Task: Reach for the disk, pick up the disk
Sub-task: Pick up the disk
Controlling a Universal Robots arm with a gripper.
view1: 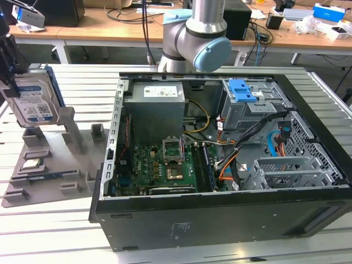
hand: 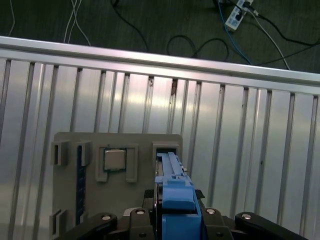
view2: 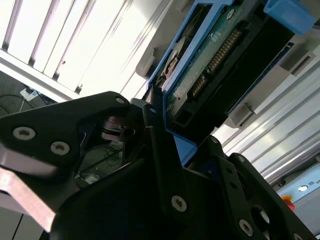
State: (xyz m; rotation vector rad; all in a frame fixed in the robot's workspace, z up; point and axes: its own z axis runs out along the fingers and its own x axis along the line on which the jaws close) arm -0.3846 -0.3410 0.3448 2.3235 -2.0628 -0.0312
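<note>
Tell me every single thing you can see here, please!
disk: one, silver with blue rails, on edge at the holder, exterior view's left.
holder: one, grey, on the table beside the computer case.
processor chip: one, silver, in a holder pocket.
computer case: one, black, open, mid-table.
motherboard: one, green, inside the case.
drive cage: one, grey with a blue latch, inside the case.
table: one, silver slats, under everything.
arm: one, silver and pale blue, behind the case.
gripper: one, black, shut on the disk.

There is 1 disk, 1 processor chip, 1 holder, 1 computer case.
</note>
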